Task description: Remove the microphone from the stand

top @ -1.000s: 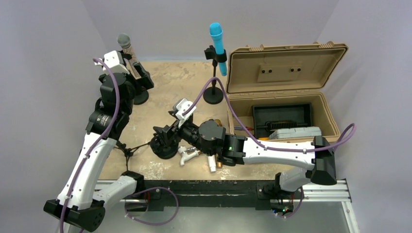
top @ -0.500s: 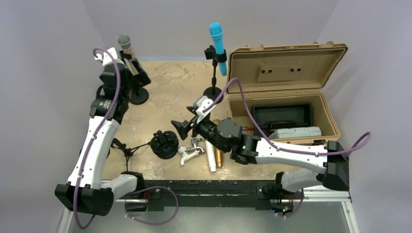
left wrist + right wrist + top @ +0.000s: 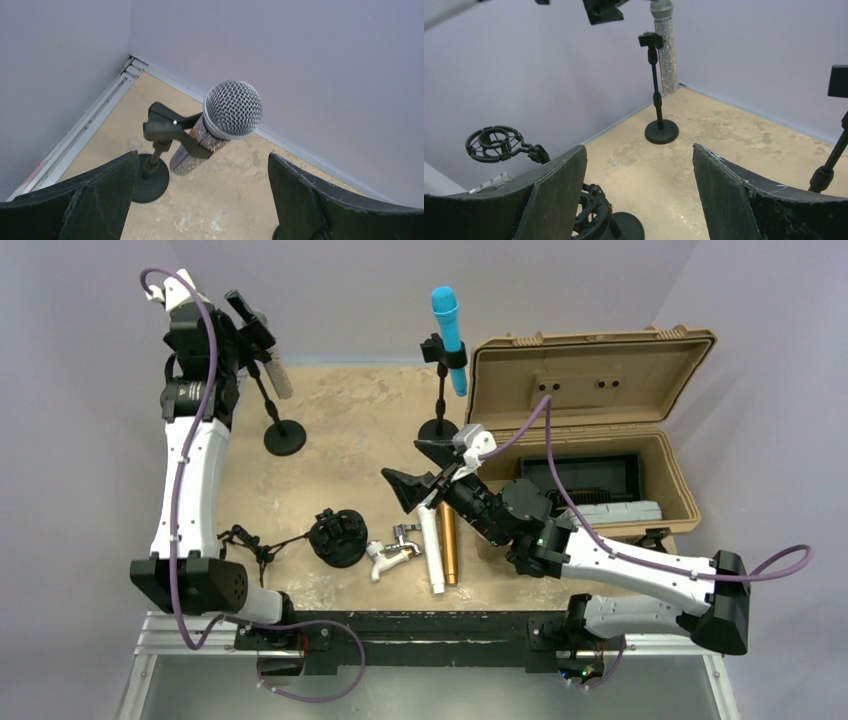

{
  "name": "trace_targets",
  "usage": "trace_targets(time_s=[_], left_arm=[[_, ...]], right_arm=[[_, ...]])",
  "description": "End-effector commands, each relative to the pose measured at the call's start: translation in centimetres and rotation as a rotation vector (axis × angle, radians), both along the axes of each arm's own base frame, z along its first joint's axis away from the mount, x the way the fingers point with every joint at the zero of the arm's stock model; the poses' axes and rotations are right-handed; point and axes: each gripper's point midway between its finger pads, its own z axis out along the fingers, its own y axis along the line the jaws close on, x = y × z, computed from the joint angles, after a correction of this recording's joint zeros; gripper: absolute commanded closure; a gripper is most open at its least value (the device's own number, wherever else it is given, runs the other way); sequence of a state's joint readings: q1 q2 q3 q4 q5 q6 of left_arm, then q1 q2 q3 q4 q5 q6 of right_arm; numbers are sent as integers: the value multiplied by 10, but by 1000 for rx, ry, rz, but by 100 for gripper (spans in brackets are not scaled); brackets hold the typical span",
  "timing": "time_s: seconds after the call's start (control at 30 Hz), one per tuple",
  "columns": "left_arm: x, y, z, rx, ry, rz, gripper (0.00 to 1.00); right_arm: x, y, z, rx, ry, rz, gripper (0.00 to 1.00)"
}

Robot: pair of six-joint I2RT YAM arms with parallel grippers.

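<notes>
Nothing is done yet: the silver microphone (image 3: 232, 110) sits clipped in its stand (image 3: 161, 131) at the table's (image 3: 340, 410) far left corner, the left gripper (image 3: 202, 159) hovering above it, spread wide and empty, and the right gripper (image 3: 639, 149) likewise spread and empty.

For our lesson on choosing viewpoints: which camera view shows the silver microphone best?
Left wrist: the silver microphone fills the centre, with mesh head, glitter body and clip all clear. Top external shows only its small glitter body; right wrist crops the microphone at its head.
</notes>
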State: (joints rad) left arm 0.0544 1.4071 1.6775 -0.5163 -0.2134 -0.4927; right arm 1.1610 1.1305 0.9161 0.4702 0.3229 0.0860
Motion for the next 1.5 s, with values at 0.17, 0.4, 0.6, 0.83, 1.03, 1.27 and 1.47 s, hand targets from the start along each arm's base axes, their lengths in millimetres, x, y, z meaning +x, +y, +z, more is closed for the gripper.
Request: trace_targets(time_s=[0.17, 0.4, 0.6, 0.83, 1.03, 1.27, 1.47], left_arm=[[64, 17, 26, 167, -64, -17, 9], [87, 11, 11, 152, -27, -57, 23], [84, -1, 3, 132, -15, -121, 45], [58, -27, 19, 91, -38, -228, 85], [23, -58, 21, 46, -15, -303, 100], [-20, -116, 4, 78, 27, -443, 100], [-47, -135, 5, 93, 34, -507, 100]], right_arm=[[-13, -14, 32, 110, -70, 39, 24], [-13, -12, 31, 95, -71, 40, 24], [-10, -5, 26, 72, -63, 41, 23], [-5, 12, 14, 14, -49, 56, 23], [-3, 20, 15, 2, -44, 65, 23], [0, 39, 13, -17, -31, 90, 23], [11, 56, 13, -18, 14, 73, 23]])
